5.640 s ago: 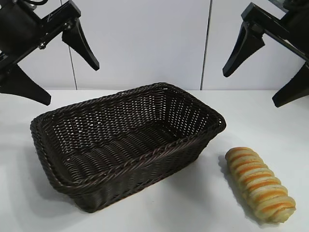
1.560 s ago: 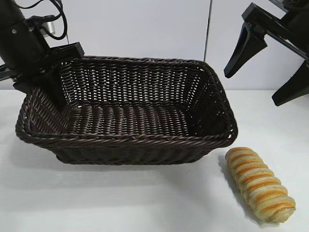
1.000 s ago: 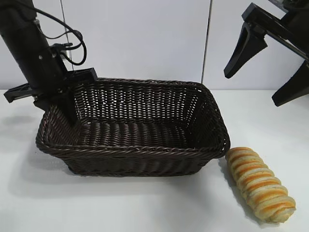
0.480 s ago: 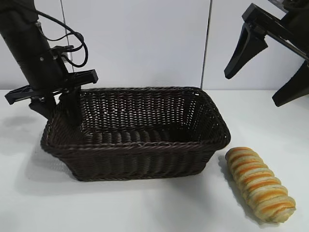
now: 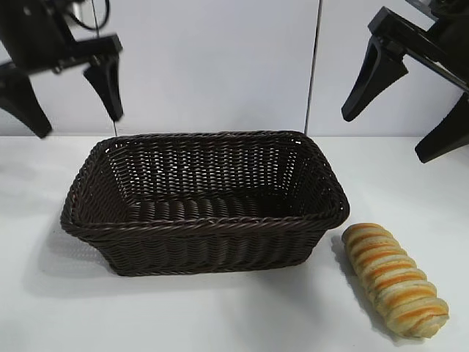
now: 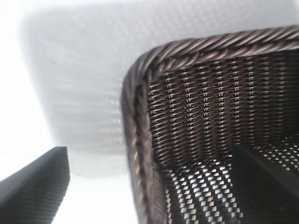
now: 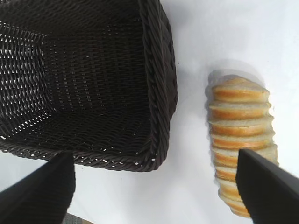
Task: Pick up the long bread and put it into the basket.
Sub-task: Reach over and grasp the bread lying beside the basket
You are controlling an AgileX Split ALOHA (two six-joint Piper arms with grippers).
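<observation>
The dark brown woven basket (image 5: 205, 220) sits flat on the white table, in the middle. The long bread (image 5: 396, 279), pale gold with orange ridges, lies on the table just off the basket's right front corner, apart from it. My left gripper (image 5: 80, 126) hangs open above the basket's far left corner and holds nothing. The left wrist view looks down on that corner of the basket (image 6: 140, 93) between the open left gripper (image 6: 149, 148). My right gripper (image 5: 383, 138) is open, high at the right. Its wrist view shows the bread (image 7: 238, 116) beside the basket (image 7: 159, 70).
A white wall with a vertical seam (image 5: 314, 66) stands behind the table. Bare white tabletop (image 5: 220, 315) runs along the front and to the left of the basket.
My left gripper has let go of the basket's left rim and risen well above it. The basket has settled level on the table. The right arm and the bread have not moved.
</observation>
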